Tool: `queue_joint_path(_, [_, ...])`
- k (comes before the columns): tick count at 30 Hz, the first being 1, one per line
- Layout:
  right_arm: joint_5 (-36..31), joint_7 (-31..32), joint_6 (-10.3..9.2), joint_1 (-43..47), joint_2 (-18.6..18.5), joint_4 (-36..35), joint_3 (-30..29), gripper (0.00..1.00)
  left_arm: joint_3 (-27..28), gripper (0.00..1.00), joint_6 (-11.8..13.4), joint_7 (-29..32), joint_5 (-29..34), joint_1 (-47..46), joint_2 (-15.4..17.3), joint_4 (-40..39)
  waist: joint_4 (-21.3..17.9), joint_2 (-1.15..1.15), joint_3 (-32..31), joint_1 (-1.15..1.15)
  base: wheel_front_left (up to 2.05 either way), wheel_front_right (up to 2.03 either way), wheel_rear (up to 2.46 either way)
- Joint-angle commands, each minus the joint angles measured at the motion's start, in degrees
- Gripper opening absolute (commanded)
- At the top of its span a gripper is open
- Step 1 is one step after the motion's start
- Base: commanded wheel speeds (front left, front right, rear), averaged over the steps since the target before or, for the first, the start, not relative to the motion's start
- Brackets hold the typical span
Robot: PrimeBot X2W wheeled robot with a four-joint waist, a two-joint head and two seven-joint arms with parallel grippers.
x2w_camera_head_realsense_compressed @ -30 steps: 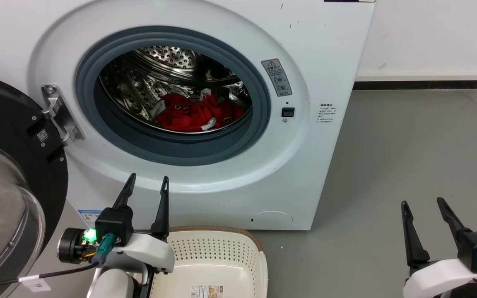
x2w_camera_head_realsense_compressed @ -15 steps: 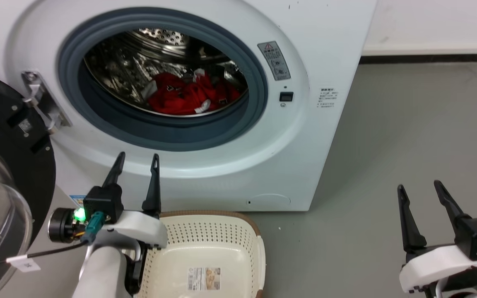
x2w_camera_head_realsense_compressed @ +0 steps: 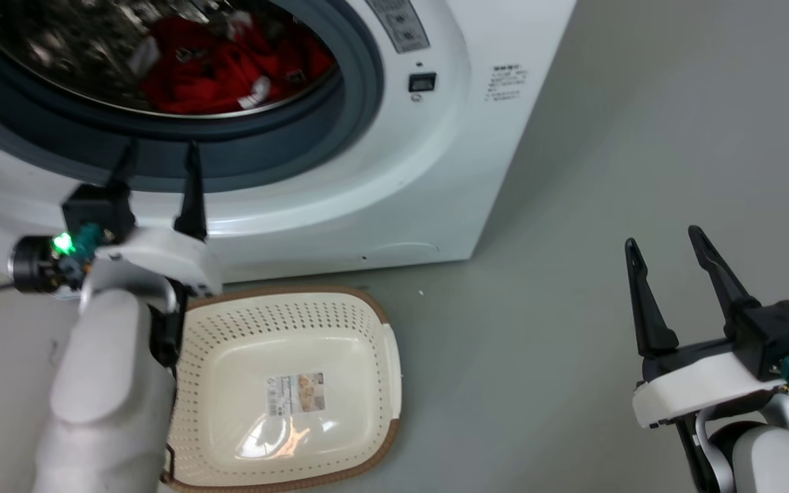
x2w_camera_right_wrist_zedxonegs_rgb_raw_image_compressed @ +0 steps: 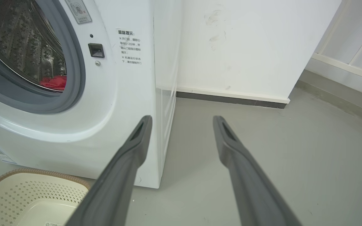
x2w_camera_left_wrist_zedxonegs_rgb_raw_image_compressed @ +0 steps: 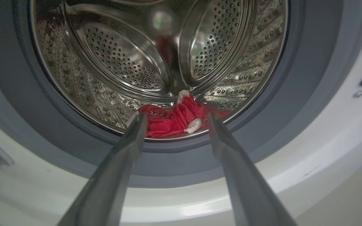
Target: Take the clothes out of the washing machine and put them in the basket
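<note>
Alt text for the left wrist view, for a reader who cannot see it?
The left gripper, fingers spread open and empty, points into the open washing machine, where crumpled red clothes lie at the bottom of the perforated steel drum.

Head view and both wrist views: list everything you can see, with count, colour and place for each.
washing machine: one, white with grey gasket, upper left of the head view, porthole open
clothes: one heap, number of pieces unclear, red with white bits, at the bottom of the steel drum
basket: one, cream with brown rim, on the floor before the machine, nothing in it
label: one, pale, on the basket's bottom
floor: grey
wall: white, right of the machine
left arm: pale; dark left jaws open, aimed at the clothes
right arm: pale; dark right jaws open, over bare floor
</note>
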Motion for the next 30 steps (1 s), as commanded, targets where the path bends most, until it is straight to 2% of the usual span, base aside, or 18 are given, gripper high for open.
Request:
queue_joint_path(1, [0.61,-0.52,-0.04,-1.41,0.13,0.49,0.25,1.00,0.25,1.00,-0.26,0.21,-0.23,-2.50,0.93,1.50,-3.46,0.00,3.83,-0.01,0.00,0.00,0.00])
queue_joint_path(9, [2.46,-2.06,-0.04,-5.05,0.16,3.88,3.98,1.00,0.71,1.00,-2.19,4.09,-2.03,-15.58,4.81,11.56,-7.79,0.00,10.04,-0.01,0.00,0.00,0.00])
queue_joint_path(17, [4.59,-5.23,-0.04,-8.54,0.15,7.97,8.12,1.00,0.85,1.00,-2.58,8.52,-2.11,-29.06,9.88,21.02,-12.06,0.00,15.09,-0.01,0.00,0.00,0.00])
queue_joint_path(24, [6.77,-7.64,-0.04,-10.40,0.18,10.36,11.07,1.00,-0.33,1.00,-3.43,14.95,-2.23,-40.61,13.28,27.35,-15.40,0.00,19.53,-0.01,0.00,0.00,0.00])
queue_joint_path(30, [7.75,-9.20,-0.05,-11.55,0.16,12.03,13.97,1.00,-1.65,1.00,-3.69,21.79,-1.34,-47.40,17.80,32.12,-19.13,0.00,22.44,-0.01,0.00,0.00,0.00])
